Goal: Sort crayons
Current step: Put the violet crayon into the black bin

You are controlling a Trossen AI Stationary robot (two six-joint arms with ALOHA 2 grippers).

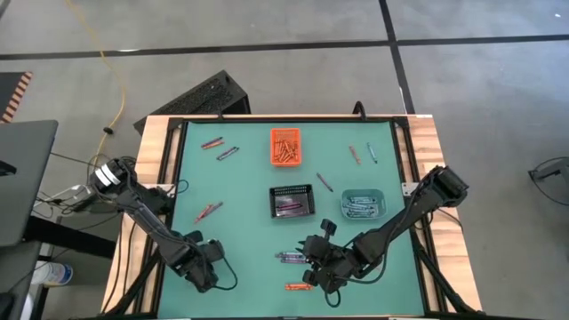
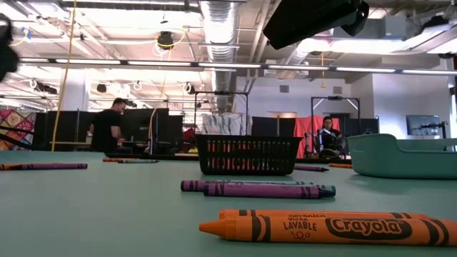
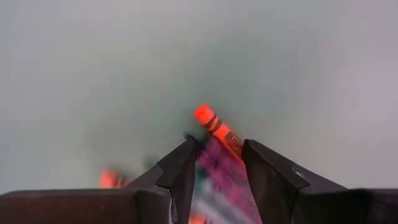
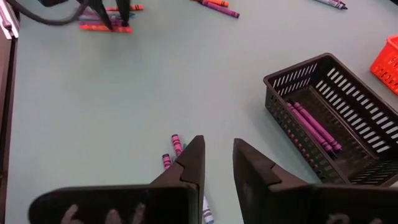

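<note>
From above, the left gripper [image 1: 206,277] sits low at the mat's near-left, the right gripper [image 1: 317,271] over purple crayons [image 1: 291,257] before the black mesh bin [image 1: 292,201]. The left wrist view shows its fingers [image 3: 180,171] part open over a crayon bundle [image 3: 219,163]. The right wrist view shows empty fingers [image 4: 194,158] slightly parted.

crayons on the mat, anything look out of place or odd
Nothing is damaged, but many crayons lie loose outside the bins: an orange crayon near the front edge, a purple pair by the right gripper, and strays toward the back corners. The left gripper stands over a small heap.
</note>
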